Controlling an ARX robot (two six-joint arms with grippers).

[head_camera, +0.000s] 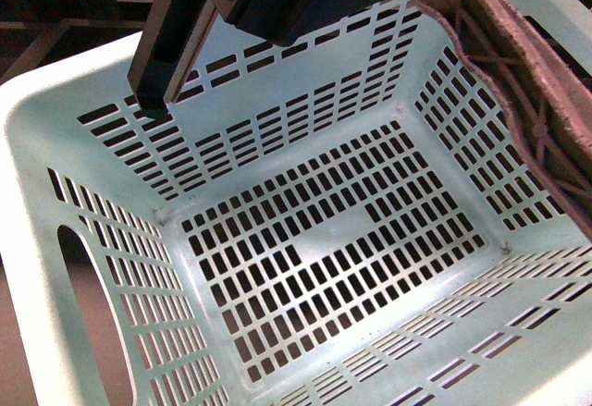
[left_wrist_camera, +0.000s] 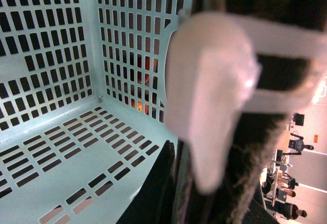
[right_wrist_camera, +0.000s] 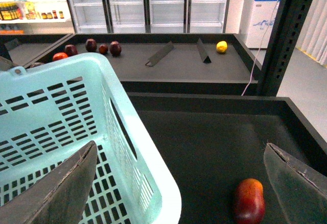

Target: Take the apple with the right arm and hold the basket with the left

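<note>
The pale aqua basket (head_camera: pixel 37 110) fills the front view, and its slotted floor holds nothing. A grey-brown lattice finger (head_camera: pixel 518 82) of my left gripper lies over its right wall. In the left wrist view my left gripper (left_wrist_camera: pixel 176 183) is shut on the basket wall (left_wrist_camera: pixel 51 150), partly behind a blurred white band. In the right wrist view the red, yellow-streaked apple (right_wrist_camera: pixel 249 201) lies on the dark shelf floor beside the basket rim (right_wrist_camera: pixel 148 157). My right gripper (right_wrist_camera: pixel 180 145) is open and empty above it, with one finger over the basket and the other past the apple.
A dark arm part (head_camera: pixel 185 36) hangs over the basket's far wall. The far shelf holds small dark purple fruits (right_wrist_camera: pixel 115 47), a small red fruit (right_wrist_camera: pixel 60 56), a lemon (right_wrist_camera: pixel 222 46) and slanted dividers. A dark upright post (right_wrist_camera: pixel 286 35) stands right.
</note>
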